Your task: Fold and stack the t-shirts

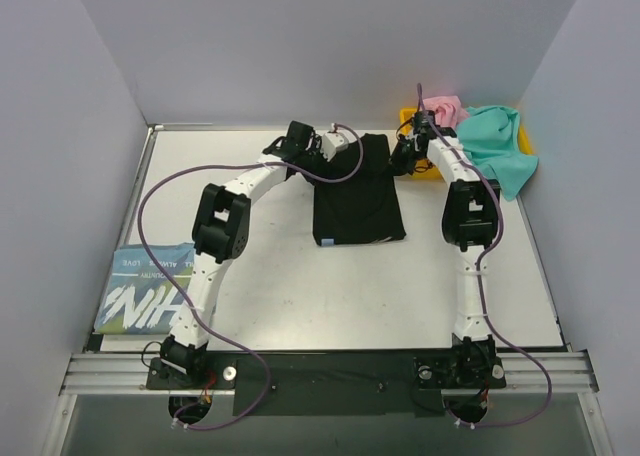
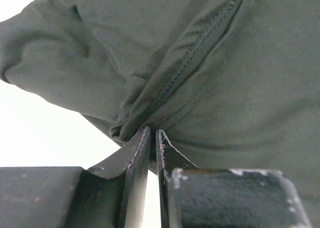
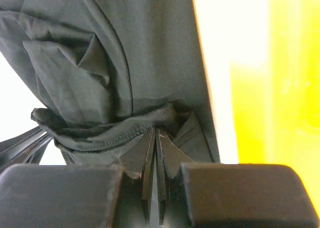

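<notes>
Three plain walls box this place in: a back wall (image 1: 330,46), a left wall (image 1: 60,156) and a right wall (image 1: 590,146), all the same flat, pale lavender-grey. Between them lies a white, matte surface (image 1: 300,296), edged with a thin grey strip along its left and far sides. An aluminium rail (image 1: 110,374) runs along its near edge, and a black plate (image 1: 330,384) sits across the rail's middle. The light is soft and even, throwing only faint shadows.

White table (image 1: 300,286) w/ black tee (image 1: 358,201) far-center, lt-blue tee (image 1: 145,291) near-left, yellow tray (image 1: 408,116) far-right corner
</notes>
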Robot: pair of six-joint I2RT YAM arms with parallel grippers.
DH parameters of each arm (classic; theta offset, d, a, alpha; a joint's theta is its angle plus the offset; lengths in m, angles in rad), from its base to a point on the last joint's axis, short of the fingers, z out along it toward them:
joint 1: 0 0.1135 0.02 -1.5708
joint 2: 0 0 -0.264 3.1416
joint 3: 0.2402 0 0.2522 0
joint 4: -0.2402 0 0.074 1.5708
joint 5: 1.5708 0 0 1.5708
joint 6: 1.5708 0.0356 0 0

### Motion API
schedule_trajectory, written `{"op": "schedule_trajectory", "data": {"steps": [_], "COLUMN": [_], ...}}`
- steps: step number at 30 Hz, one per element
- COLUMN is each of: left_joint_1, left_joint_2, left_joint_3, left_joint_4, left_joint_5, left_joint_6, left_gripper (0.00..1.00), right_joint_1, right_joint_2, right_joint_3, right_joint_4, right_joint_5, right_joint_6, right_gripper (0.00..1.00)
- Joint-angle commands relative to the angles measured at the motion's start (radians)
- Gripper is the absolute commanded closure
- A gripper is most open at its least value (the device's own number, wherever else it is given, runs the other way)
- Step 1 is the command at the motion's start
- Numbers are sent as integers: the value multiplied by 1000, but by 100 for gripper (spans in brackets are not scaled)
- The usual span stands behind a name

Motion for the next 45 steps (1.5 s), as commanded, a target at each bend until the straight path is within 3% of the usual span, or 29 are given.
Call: {"op": "schedule_trajectory", "data": {"steps": [1,5,9,11,12,14,18,22,24,25,32,37,39,41,42,43,44,45], "left_joint_1": [5,7,13,13,13,12,-30,-83,-106,-117,-191,-208,-214,-223,-226,-228,-228,-231], "left_joint_2": [24,7,-34,-75,-107,-155,-291,-454,-500,-511,-491,-480,-474,-471,-468,-470,-471,-473], "left_joint_3": [96,113,152,141,132,92,-163,-467,-564,-586,-652,-732,-755,-775,-783,-792,-796,-801], "left_joint_4": [23,19,-19,-44,-61,-131,-301,-285,-236,-219,-81,20,68,100,109,109,106,97], "left_joint_5": [-62,-109,-96,-47,-1,82,180,193,184,164,84,-8,-34,-50,-62,-63,-69,-77], "left_joint_6": [-45,-44,-39,-30,-19,37,368,644,691,693,601,596,607,620,624,639,645,647], "left_gripper": [78,68,55,50,49,47,45,36,17,14,9,9,14,36,56,67,88,100], "right_joint_1": [-15,-26,-29,-29,-29,-26,-11,6,8,6,0,-5,-9,-9,-11,-11,-12,-14], "right_joint_2": [13,-51,-215,-322,-384,-462,-570,-588,-584,-584,-549,-527,-519,-513,-513,-515,-518,-527], "right_joint_3": [42,30,-114,-243,-339,-480,-703,-817,-847,-869,-907,-929,-932,-933,-930,-927,-927,-927], "right_joint_4": [3,2,0,-4,-12,-21,-36,-33,-26,-12,43,72,75,79,79,79,79,79], "right_joint_5": [36,50,73,86,87,82,110,70,70,72,53,24,21,15,15,15,10,7], "right_joint_6": [43,14,-68,-98,-106,-119,-114,-102,-93,-82,-39,-19,-19,-22,-23,-23,-26,-27], "right_gripper": [100,100,99,88,76,60,45,42,41,41,43,55,67,80,85,93,97,100]}}
